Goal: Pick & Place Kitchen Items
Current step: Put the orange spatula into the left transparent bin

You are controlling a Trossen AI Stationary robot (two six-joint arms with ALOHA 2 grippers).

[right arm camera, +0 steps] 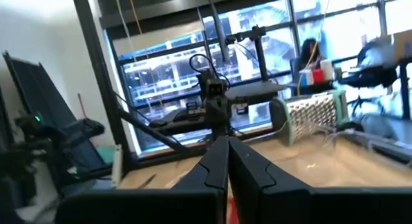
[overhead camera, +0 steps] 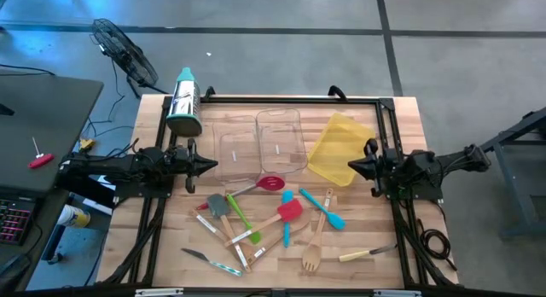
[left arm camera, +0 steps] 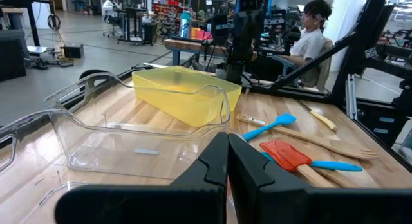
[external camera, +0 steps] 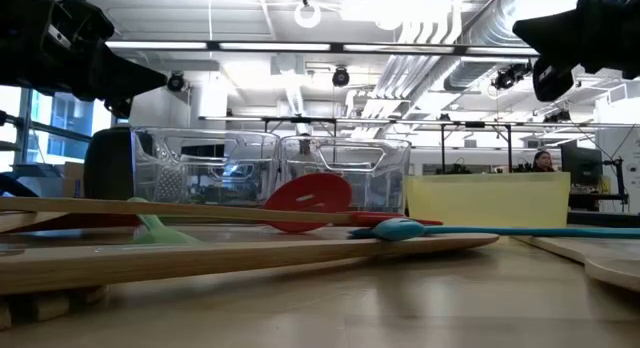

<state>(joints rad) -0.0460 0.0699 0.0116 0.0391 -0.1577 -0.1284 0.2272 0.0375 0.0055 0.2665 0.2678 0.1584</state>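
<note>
High view pictures show both dark arms parked at the table's two sides, well apart from the utensils, which reads as a waiting pose with no pick begun. The left gripper (overhead camera: 207, 165) is held level beside the clear plastic bins (overhead camera: 260, 143), its fingers pressed together on nothing, as is confirmed in the left wrist view (left arm camera: 227, 161). The right gripper (overhead camera: 352, 167) is held just beside the yellow plastic bin (overhead camera: 339, 147), likewise pressed together and empty (right arm camera: 226, 161). The bins are set side by side at the back of the wooden table (overhead camera: 401, 118), presumably so that items can be dropped into them from the front. A steel box grater with teal ends (overhead camera: 183, 103) lies at the back left. The small kitchen utensils (overhead camera: 281, 224) are scattered loose on the front half of the table, some crossing one another: a red slotted spoon (overhead camera: 271, 183) just before the clear bins, a red silicone spatula (overhead camera: 290, 212), a grey silicone spatula (overhead camera: 217, 205), a teal spatula (overhead camera: 333, 218), a wooden fork (overhead camera: 311, 260), and a small knife with a pale handle (overhead camera: 363, 254). None has been binned yet, by the look of it.
</note>
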